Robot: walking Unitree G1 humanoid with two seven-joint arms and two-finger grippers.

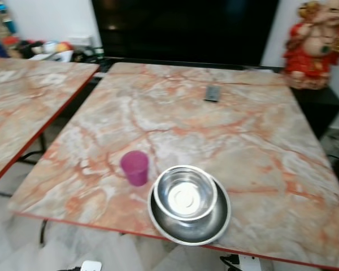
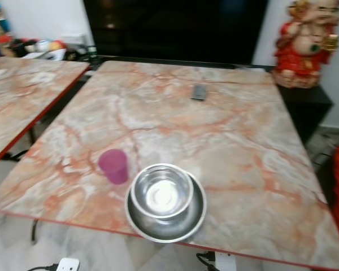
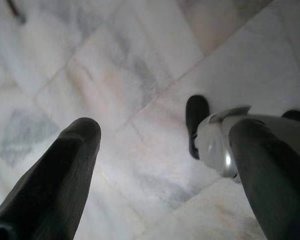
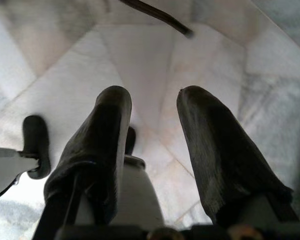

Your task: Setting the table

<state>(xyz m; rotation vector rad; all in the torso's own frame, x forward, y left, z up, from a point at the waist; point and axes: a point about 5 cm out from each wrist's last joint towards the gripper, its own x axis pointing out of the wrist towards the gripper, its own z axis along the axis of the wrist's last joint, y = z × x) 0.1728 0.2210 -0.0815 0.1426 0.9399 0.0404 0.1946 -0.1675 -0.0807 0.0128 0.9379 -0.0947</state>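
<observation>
Steel bowl (image 1: 185, 198) sits nested in a wider steel plate (image 1: 210, 228) at the near edge of the marble table (image 1: 243, 141), roughly mid-way along that edge; the plate's rim reaches almost to the red edging. A pink cup (image 1: 135, 167) stands upright just beside the bowl, on the side toward the table's left edge, apart from the plate by a narrow gap. A dark remote (image 1: 212, 93) lies well apart, toward the far edge. A red figurine (image 1: 313, 42) stands on a dark stand beyond the far right corner.

Left gripper (image 3: 160, 155): fingers spread wide, nothing between them, pointing down at the pale tiled floor (image 3: 140, 75) with the robot's foot below. Right gripper (image 4: 155, 135): fingers parted by a moderate gap, nothing held, also aimed at the floor.

Governing relation: both arms hang below table level, so the ware lies forward of and above either tool. The cup lies left of the bowl, which judgement favours for the left arm; the plate and bowl lie nearly central, slightly right. Round ware offers no long axis; approach direction is unconstrained.
</observation>
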